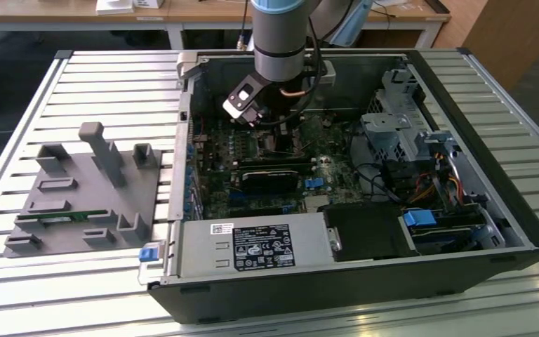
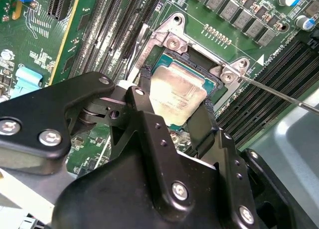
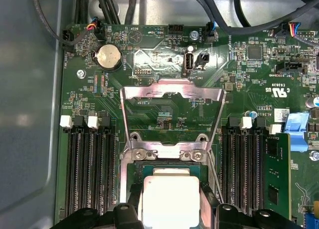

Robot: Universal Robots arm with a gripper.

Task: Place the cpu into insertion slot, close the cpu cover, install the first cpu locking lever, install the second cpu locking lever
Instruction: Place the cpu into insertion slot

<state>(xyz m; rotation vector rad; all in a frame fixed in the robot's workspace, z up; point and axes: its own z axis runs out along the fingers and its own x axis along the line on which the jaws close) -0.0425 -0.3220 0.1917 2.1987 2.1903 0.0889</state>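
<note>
Tool (image 2: 175,100) clamped on the chip (image 2: 177,89), fingers (image 2: 143,87) against two opposite edges. Chip is at the socket (image 2: 212,84), inside its rim; fully seated or not, cannot tell. Cover (image 3: 172,92) is swung open.

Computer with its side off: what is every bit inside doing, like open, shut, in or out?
computer case, lying on its side, open
metal cover, flipped open
chip, sitting in the socket, uncovered
lever rod, unhooked, swung out
pincer, low over the chip, grip unclear
memory stick, plugged in
</note>
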